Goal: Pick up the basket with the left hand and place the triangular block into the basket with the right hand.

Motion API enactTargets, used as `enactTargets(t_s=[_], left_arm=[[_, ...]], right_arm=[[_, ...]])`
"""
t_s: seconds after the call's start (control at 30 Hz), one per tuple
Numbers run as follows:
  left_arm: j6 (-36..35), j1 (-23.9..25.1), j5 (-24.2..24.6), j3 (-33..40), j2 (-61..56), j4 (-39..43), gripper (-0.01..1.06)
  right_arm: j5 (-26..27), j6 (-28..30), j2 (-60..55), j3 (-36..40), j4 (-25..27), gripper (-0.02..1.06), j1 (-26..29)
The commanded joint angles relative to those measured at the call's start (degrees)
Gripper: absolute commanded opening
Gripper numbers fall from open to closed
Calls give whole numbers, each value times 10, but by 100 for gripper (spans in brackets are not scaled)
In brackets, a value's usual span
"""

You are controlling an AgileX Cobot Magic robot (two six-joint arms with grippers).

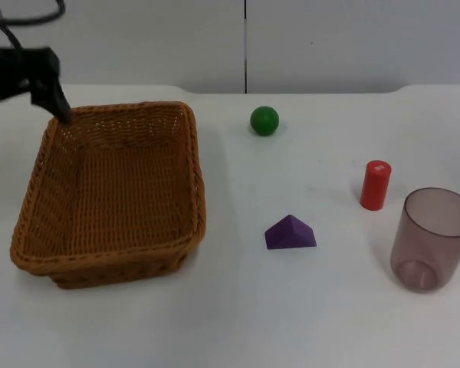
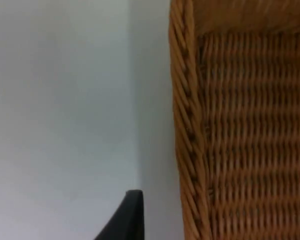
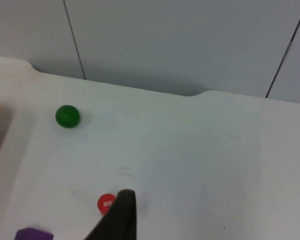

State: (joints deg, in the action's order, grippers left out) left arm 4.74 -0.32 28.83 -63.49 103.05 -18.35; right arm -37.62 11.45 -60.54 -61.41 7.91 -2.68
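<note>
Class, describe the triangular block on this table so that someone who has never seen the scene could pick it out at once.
Start at the big wicker basket on the white table. In the open space beside it, between the basket and the translucent cup, lies the triangular block. It is the only purple piece and the only peaked one; the green ball is round, the red cylinder upright.

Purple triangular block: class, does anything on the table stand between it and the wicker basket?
Nothing visible does. Bare white table separates the purple triangular block from the wicker basket; the green ball sits farther back.
</note>
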Motion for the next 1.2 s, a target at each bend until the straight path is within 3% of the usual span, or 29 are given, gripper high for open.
enactTargets(t_s=[0.0, 0.3, 0.9, 0.97, 1.0, 1.03, 1.1, 1.17], left_arm=[[24, -3, -11, -22, 30, -28, 105], [23, -3, 11, -85, 137, -30, 105], [19, -3, 62, -88, 188, -15, 102], [18, -3, 63, -88, 188, -14, 88], [15, -3, 64, -88, 188, -14, 74], [15, -3, 64, -88, 188, -14, 74], [-6, -3, 64, -88, 188, 1, 41], [-30, -3, 71, -88, 188, 11, 0]], right_arm=[[0, 7, 1, -4, 4, 105, 1], [-2, 17, 1, -4, 14, 105, 1], [15, 19, 1, -4, 14, 105, 1], [20, 19, 1, -4, 14, 105, 1], [22, 19, 1, -4, 14, 105, 1], [22, 19, 1, -4, 14, 105, 1], [24, 19, 1, -4, 14, 105, 1], [26, 19, 1, -4, 14, 105, 1]])
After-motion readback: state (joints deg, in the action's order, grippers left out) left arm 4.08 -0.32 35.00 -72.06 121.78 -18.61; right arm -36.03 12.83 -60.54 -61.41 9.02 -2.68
